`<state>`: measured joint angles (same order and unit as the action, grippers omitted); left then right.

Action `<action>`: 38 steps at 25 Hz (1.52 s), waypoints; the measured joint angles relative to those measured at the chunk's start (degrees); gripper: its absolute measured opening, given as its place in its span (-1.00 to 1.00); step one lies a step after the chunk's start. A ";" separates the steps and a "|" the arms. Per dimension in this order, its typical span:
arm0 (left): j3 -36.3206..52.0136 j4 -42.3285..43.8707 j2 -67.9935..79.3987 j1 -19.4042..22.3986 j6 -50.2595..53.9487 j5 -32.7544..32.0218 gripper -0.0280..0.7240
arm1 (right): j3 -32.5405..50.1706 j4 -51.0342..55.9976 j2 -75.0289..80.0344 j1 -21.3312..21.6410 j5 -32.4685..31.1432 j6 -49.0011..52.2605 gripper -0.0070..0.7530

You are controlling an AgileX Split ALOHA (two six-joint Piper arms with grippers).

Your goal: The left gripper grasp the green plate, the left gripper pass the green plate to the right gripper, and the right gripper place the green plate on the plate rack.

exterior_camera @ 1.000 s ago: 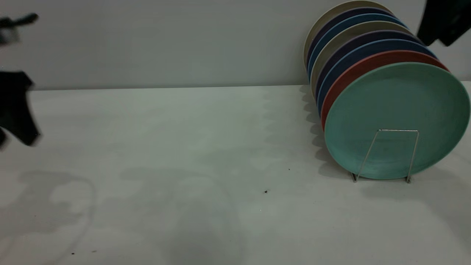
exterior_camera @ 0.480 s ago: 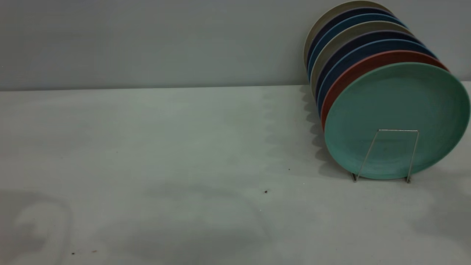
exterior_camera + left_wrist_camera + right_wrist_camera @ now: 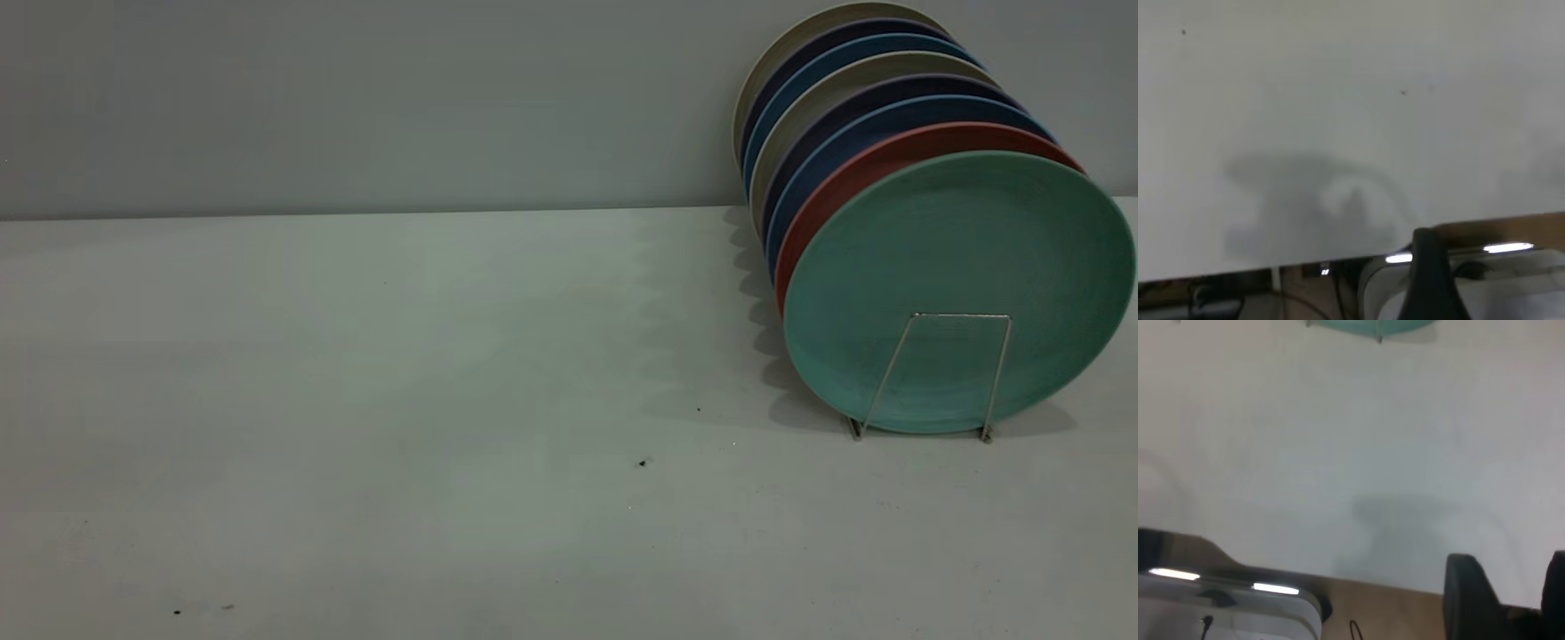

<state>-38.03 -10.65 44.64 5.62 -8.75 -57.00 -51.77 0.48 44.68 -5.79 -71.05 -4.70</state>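
Note:
The green plate (image 3: 960, 267) stands upright as the front plate in the plate rack (image 3: 965, 314) at the table's far right, leaning behind the rack's front wire loop. Its lower rim (image 3: 1371, 325) also shows in the right wrist view. Neither arm appears in the exterior view. My right gripper (image 3: 1513, 590) hovers open over the table's near edge, far from the plate, with nothing between its fingers. My left gripper (image 3: 1429, 267) shows only as one dark shape past the table's edge, holding nothing that I can see.
Behind the green plate stand a salmon plate (image 3: 845, 178), blue plates (image 3: 853, 129) and beige ones. The white table (image 3: 400, 356) carries a few dark specks (image 3: 642, 462). A grey wall rises behind. White equipment (image 3: 1238, 613) lies beyond the table's edge.
One second ago the left arm was at the exterior view's left edge and the right arm at its top right; both have left it, and their shadows now fall on the table's near part.

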 joint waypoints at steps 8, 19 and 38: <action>3.92 -0.01 -22.22 0.00 2.54 -9.04 0.47 | 18.23 2.92 -20.39 0.00 3.98 -0.18 -0.24; 4.75 4.29 -36.56 -0.52 2.53 -9.53 0.47 | 24.23 1.99 -39.46 0.00 6.16 -2.97 -0.24; 10.18 8.53 -36.80 -3.69 5.11 -7.74 0.47 | 24.23 0.24 -44.39 -1.63 6.06 -1.22 -0.31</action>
<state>-27.86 -2.12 7.84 1.93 -3.64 -64.73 -27.54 0.72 0.29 -7.42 -64.99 -5.92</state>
